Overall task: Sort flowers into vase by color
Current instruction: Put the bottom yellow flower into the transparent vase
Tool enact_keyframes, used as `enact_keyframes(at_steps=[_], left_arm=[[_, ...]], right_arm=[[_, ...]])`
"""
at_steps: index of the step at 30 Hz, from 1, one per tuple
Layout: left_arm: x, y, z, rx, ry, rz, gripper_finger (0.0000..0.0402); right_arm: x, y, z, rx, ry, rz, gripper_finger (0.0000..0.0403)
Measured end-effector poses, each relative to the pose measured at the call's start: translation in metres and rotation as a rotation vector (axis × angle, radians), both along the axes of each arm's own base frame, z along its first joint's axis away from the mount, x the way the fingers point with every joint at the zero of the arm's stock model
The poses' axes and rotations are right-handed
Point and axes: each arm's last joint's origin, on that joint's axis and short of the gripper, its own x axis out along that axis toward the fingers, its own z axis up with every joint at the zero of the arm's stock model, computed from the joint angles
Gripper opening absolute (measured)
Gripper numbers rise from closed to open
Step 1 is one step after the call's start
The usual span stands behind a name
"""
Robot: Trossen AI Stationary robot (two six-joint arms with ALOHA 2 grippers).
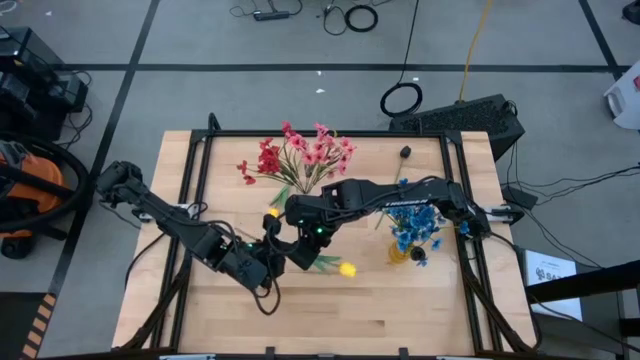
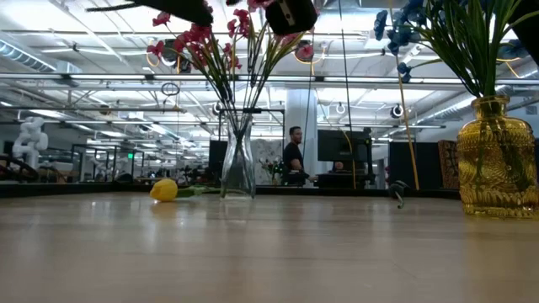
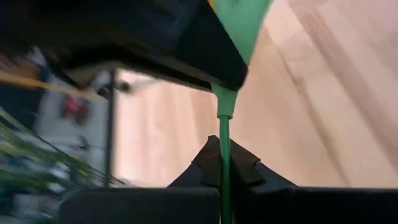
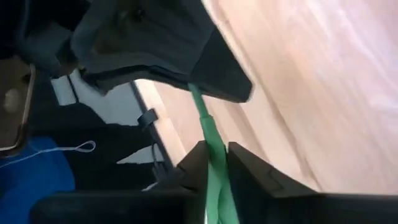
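The green flower stem (image 3: 224, 168) runs between the 2 end effectors, above the worktop (image 1: 400, 300) near its middle. The left end effector (image 3: 224, 163) is clamped tight on it. The right end effector (image 4: 214, 163) stands slightly parted, the stem between its fingers.

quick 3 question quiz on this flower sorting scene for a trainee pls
1. True or false: the blue flowers stand in the clear vase.
2. What is the left hand shut on? A: a green stem. B: a vase rim. C: nothing.
3. Fill in: a yellow bud lies flat on the ____.

Key: 1 false, they stand in the amber vase. 2 A. 3 table.
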Motion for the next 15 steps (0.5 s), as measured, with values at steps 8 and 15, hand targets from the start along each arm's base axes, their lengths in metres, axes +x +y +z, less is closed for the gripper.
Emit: enact_keyframes(at_steps=[8, 15], left_arm=[[-0.019, 0.022, -0.021, -0.108, 0.065, 0.128, 0.0001], [-0.046, 0.036, -0.05, -0.3, 0.011, 0.222, 0.0001]], right_arm=[[-0.006, -0.002, -0.002, -0.013, 0.051, 0.027, 0.0137], [-0.022, 0.004, 0.014, -0.042, 0.055, 0.045, 0.015]])
